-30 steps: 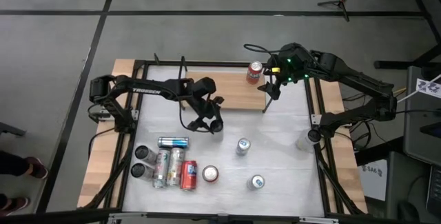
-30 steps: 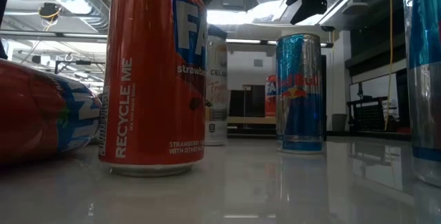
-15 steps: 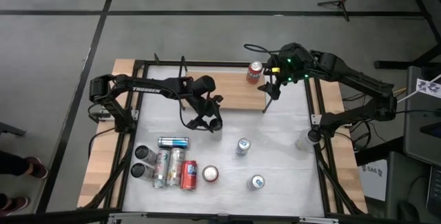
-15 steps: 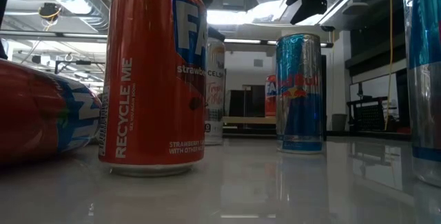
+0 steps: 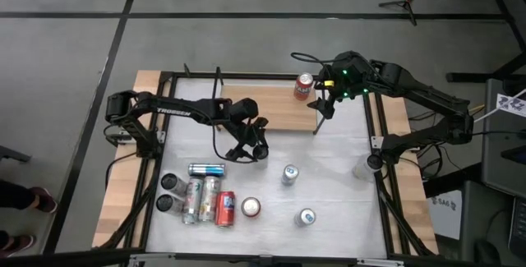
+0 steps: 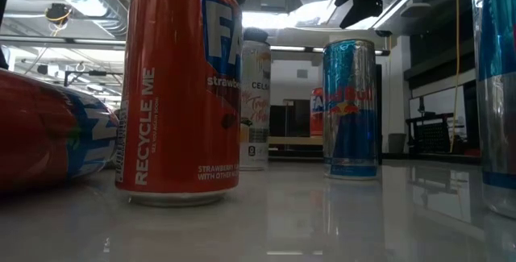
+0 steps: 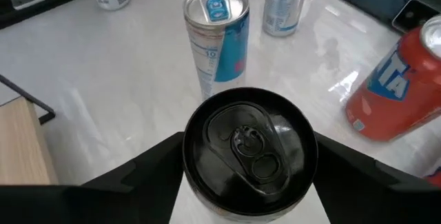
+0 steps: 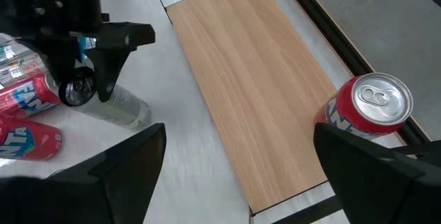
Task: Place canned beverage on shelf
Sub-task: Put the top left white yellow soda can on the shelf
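One red Fanta can [image 5: 304, 86] already stands at the right end of the shelf [image 5: 275, 109]. The left gripper [image 5: 255, 146], just before the shelf's front edge, clasps a black-topped can [image 7: 248, 148]. The right gripper [image 5: 322, 103] hovers spread wide, empty, by the shelf's right end. Several cans remain on the table.

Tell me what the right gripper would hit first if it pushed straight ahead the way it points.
Probably the shelf: the right gripper looks down onto its bare wood between open jaws. The red can stands off to one side, likely just outside the line, though depth is hard to judge.
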`<state>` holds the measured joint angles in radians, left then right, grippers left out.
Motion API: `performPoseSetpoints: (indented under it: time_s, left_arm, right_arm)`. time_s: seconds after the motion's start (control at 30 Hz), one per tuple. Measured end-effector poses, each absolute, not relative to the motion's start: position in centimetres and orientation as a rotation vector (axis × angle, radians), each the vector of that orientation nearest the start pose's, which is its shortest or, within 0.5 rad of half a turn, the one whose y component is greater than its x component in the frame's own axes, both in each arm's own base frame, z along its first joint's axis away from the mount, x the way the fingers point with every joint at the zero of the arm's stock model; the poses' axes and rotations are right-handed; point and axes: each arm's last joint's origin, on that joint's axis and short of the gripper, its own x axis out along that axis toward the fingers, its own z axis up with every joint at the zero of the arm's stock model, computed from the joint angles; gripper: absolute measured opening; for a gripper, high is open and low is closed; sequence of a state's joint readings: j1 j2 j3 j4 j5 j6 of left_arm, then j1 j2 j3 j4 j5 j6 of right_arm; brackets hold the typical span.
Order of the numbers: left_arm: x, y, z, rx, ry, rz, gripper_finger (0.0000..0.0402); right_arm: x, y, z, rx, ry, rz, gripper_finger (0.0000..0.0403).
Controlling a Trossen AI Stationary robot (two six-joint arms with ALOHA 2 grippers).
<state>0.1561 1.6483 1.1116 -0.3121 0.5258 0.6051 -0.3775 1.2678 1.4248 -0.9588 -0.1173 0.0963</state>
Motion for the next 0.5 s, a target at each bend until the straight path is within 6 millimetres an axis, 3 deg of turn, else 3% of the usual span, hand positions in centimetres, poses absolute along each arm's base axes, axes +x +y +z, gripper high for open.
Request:
performPoseSetpoints:
  time_s: [0.5]
  left_arm:
    - [34.3, 2.8, 21.9, 0.353, 0.727, -0.491, 0.0316]
  right_arm:
    - [22.5, -8.6, 38.4, 0.288, 0.768, -0.284, 0.0363]
